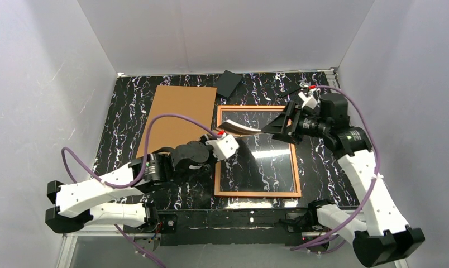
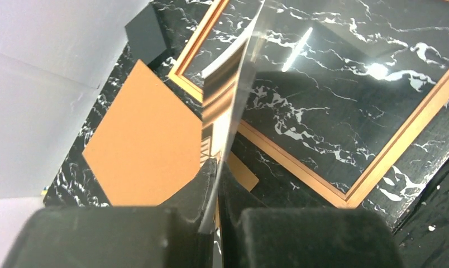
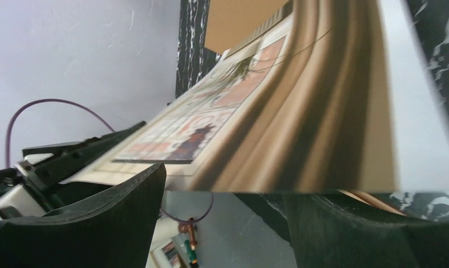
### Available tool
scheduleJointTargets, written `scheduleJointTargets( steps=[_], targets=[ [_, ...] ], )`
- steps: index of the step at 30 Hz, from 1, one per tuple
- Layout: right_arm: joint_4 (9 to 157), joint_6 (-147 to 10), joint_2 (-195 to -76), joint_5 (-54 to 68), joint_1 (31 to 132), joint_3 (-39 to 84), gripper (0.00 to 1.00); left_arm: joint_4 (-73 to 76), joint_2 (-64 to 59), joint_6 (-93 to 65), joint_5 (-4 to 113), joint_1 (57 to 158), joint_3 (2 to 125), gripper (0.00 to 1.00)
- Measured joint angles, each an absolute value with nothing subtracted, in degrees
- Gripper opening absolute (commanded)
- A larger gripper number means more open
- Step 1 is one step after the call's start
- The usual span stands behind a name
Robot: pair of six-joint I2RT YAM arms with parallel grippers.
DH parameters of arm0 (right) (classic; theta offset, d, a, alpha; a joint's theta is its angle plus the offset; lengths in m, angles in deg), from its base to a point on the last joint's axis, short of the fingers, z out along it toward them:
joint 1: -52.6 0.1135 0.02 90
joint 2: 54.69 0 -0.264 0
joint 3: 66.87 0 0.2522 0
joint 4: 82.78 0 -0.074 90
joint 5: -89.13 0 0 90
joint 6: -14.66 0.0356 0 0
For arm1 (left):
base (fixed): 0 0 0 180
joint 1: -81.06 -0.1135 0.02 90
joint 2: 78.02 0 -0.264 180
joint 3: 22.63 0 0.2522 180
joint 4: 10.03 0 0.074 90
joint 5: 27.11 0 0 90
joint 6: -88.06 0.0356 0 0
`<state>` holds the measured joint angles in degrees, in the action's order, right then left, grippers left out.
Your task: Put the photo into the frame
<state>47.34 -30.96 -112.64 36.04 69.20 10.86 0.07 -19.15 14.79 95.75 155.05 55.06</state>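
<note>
Photo is hanging in the air over the far left part of the frame, between my two pincers. From the top camera I am seeing it as a narrow, bowed strip running left to right, from the left pincer across to the right pincer, so it is standing nearly on edge rather than lying flat. I cannot tell from that view which of its sides is the long one.

The left wrist camera is showing what the top one is not: the left pincer is pressed together on the photo's near edge, and the sheet is rising away from it, curving, with the striped brown print on its left side. Beyond it, the frame is lying flat on the marbled black table, its glossy inside reflecting light, and a brown cardboard board is lying just beside its left border.

The right wrist camera is giving me the printed face close up, with curtains and a dark plant. The right pincer is spread wide, its fingers sitting under the photo's edge; I cannot tell whether they are touching it.
</note>
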Motion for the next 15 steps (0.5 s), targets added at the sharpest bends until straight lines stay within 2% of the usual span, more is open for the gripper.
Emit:
scheduleJointTargets(
  steps=[8, 15],
  targets=[
    [38.0, -44.6, -104.8, 32.1, 64.4, 14.2, 0.86, 17.3, -15.2, 3.2, 99.1, 155.1, 75.3, 0.0],
    [43.4, -55.0, -93.9, 32.4, 64.2, 6.9, 0.9, 26.4, -15.7, -5.4, 97.0, 155.1, 84.0, 0.0]
  ],
)
